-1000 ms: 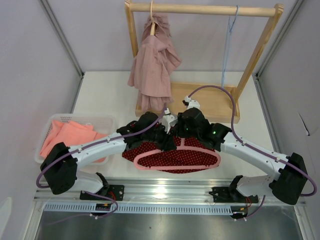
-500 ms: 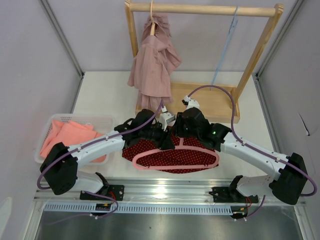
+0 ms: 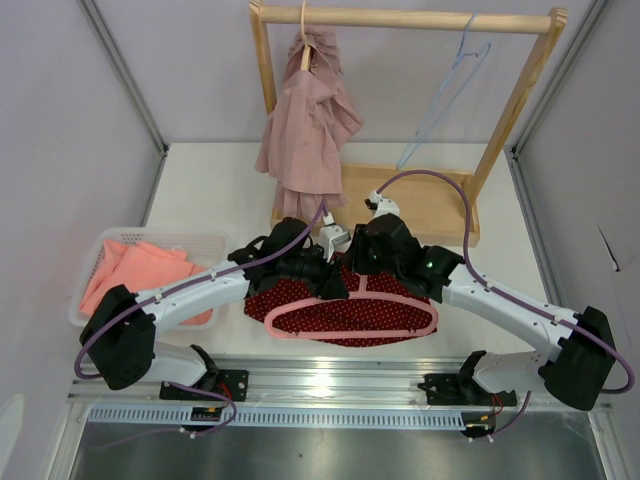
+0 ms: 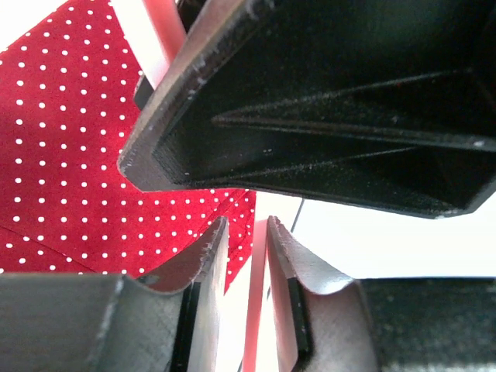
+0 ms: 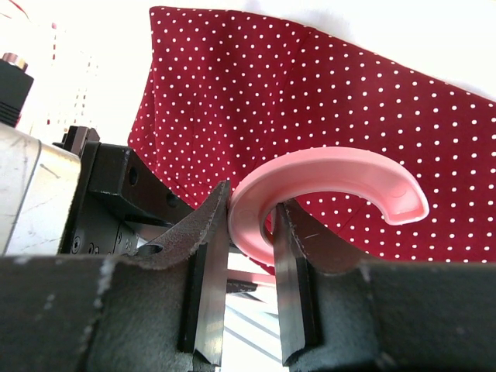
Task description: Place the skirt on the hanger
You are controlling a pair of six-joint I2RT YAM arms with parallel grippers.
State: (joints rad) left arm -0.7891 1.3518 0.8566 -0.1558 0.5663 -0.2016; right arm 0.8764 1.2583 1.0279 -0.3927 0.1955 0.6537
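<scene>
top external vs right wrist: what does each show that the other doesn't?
Top external only: the wooden rack with a dusty-pink garment and a blue hanger on its rail, the basket holding orange cloth, and the pink hanger's body seen end to end.
Right wrist only: the grip itself, with the right gripper shut on the hook near its base.
Both: the pink hanger held above the red dotted skirt.
</scene>
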